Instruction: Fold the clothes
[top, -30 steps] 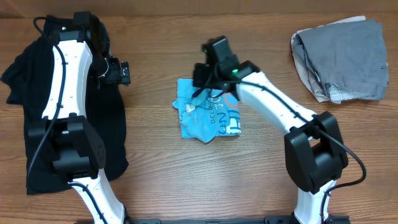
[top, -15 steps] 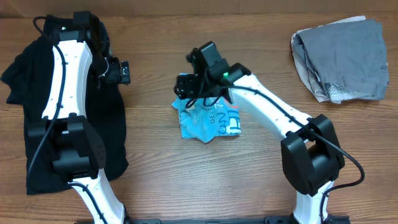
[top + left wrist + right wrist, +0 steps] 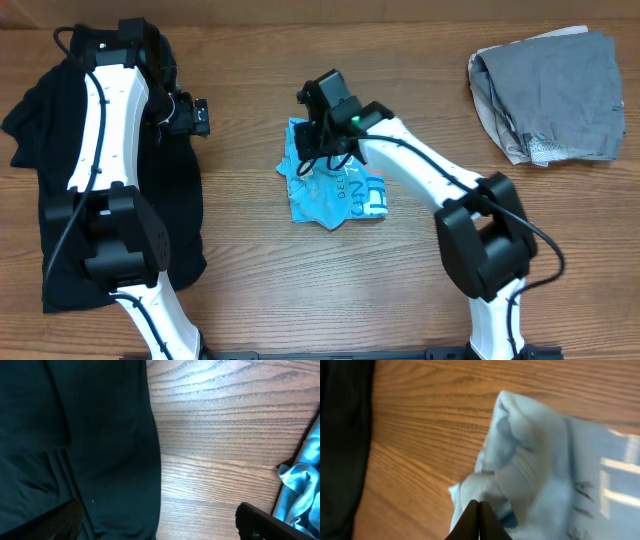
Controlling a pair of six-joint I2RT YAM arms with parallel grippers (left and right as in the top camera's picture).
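The light blue T-shirt (image 3: 345, 192) lies crumpled at the table's middle, lettering up. My right gripper (image 3: 310, 150) is over its upper left corner. In the right wrist view the right gripper (image 3: 478, 506) has its jaws pressed together with no cloth seen between them, the tips just above a bunched fold of the T-shirt (image 3: 540, 460). The black shirt (image 3: 30, 120) lies at the left under my left arm. My left gripper (image 3: 195, 117) is open over the black shirt's right edge (image 3: 90, 435), its fingers (image 3: 252, 517) wide apart and empty.
The grey garments (image 3: 555, 95) lie in a pile at the far right. Bare wooden table (image 3: 250, 250) lies between the black shirt and the T-shirt. The T-shirt's edge shows at the right of the left wrist view (image 3: 300, 485). The black shirt shows at the left of the right wrist view (image 3: 342, 435).
My right gripper has come down over the light blue T-shirt at its upper left corner. The left arm has not moved.
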